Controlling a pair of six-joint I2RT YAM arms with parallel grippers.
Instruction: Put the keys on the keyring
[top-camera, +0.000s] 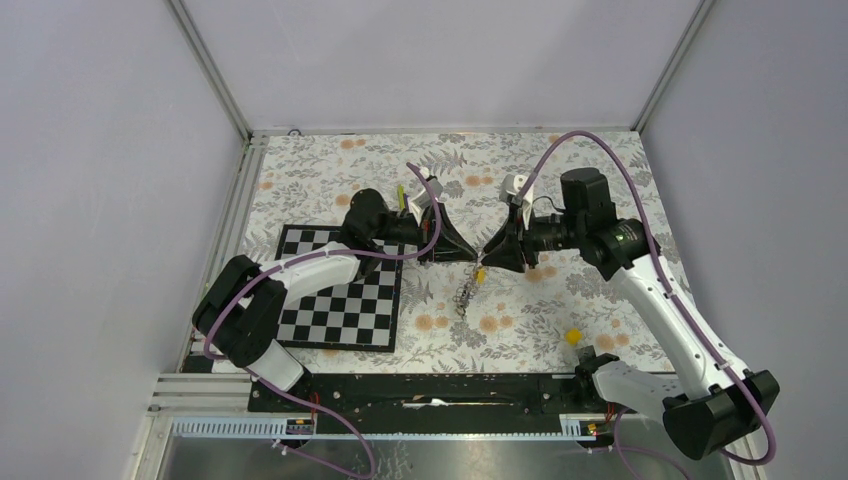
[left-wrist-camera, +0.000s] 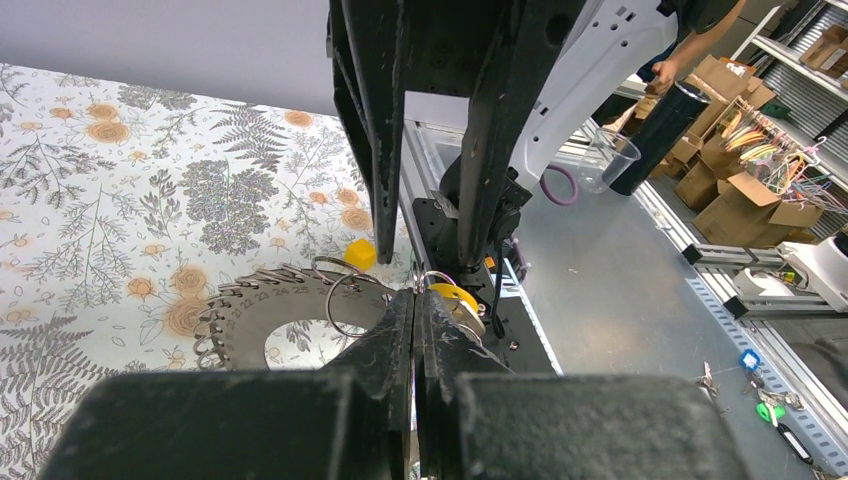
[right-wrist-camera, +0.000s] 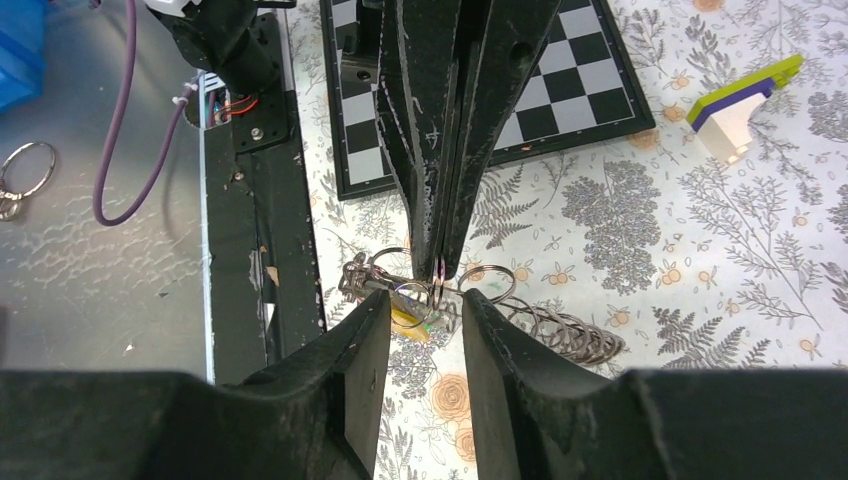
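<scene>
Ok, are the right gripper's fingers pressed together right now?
No, the right gripper shows a clear gap between its fingers, with the yellow key visible in it.

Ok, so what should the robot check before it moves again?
1. Left hand shut on the keyring: ok.
2. Right hand open: ok.
3. Yellow key sits in the gap of the right hand: ok.
4. Yellow key threaded on the keyring: cannot tell.
5. Yellow block lies clear of both hands: ok.
</scene>
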